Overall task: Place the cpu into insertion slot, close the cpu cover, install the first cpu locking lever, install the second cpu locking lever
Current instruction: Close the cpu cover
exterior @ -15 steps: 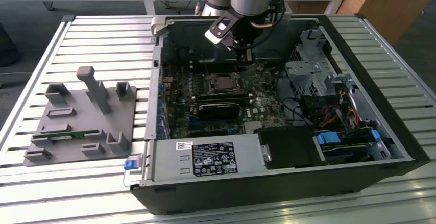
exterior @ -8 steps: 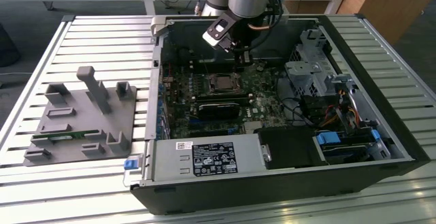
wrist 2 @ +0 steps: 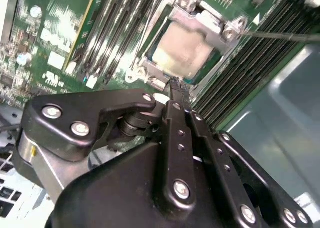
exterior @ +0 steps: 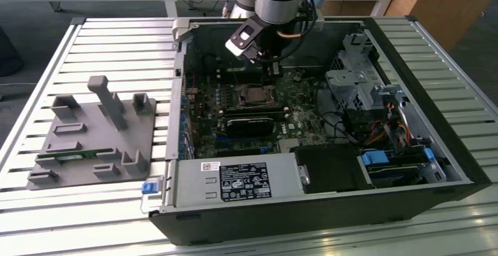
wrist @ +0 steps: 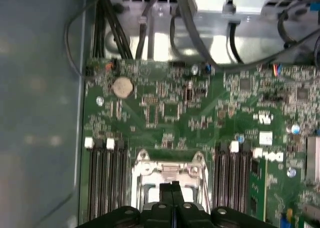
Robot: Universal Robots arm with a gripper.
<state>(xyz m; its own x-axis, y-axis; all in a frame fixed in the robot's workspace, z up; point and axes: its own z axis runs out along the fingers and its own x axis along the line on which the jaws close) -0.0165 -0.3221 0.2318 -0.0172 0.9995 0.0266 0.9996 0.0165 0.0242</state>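
The gripper (wrist 2: 176,85) is closed, its two black fingers pressed together with nothing between them. In both wrist views its tips stand at the edge of the insertion slot (wrist: 170,175) on the green motherboard (wrist: 170,113); I cannot tell if they touch it. The cpu (wrist 2: 182,50) lies in the slot, its dull silver top showing through the cpu cover (wrist 2: 220,28), which lies around it. A thin locking lever (wrist 2: 280,36) runs out from the cover's corner. In the exterior view the gripper (exterior: 271,67) hangs inside the open computer case (exterior: 435,63).
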